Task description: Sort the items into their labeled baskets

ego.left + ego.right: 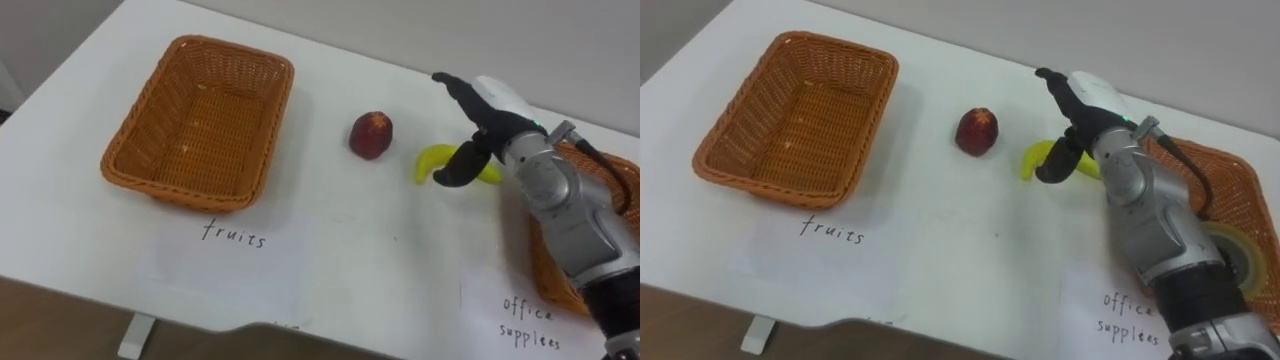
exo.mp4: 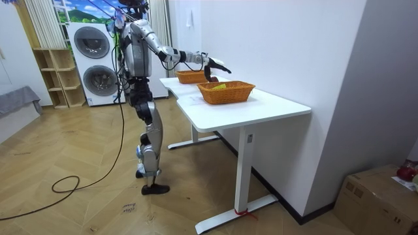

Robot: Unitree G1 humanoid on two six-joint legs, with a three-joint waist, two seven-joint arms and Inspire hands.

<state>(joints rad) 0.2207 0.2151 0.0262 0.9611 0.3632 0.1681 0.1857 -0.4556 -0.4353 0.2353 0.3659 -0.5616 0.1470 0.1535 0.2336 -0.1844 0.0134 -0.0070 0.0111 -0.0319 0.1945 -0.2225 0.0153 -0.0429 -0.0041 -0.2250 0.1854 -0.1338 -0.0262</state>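
An empty wicker fruit basket [image 1: 200, 115] sits at the table's left. A red apple [image 1: 371, 134] lies right of it, in the middle of the table. Just right of the apple lies a yellow banana [image 1: 432, 160]. My right hand [image 1: 492, 108] hovers over the banana, open, fingers stretched forward and the thumb pointing down at the banana's middle; whether it touches I cannot tell. A second wicker basket [image 1: 1240, 190], at the far right and partly behind my forearm, holds a roll of tape [image 1: 1238, 250].
White paper sheets with handwritten labels lie in front of each basket. In the room view I stand at the long side of the white table [image 2: 274, 108], which stands against the wall. Its front edge runs close below the labels.
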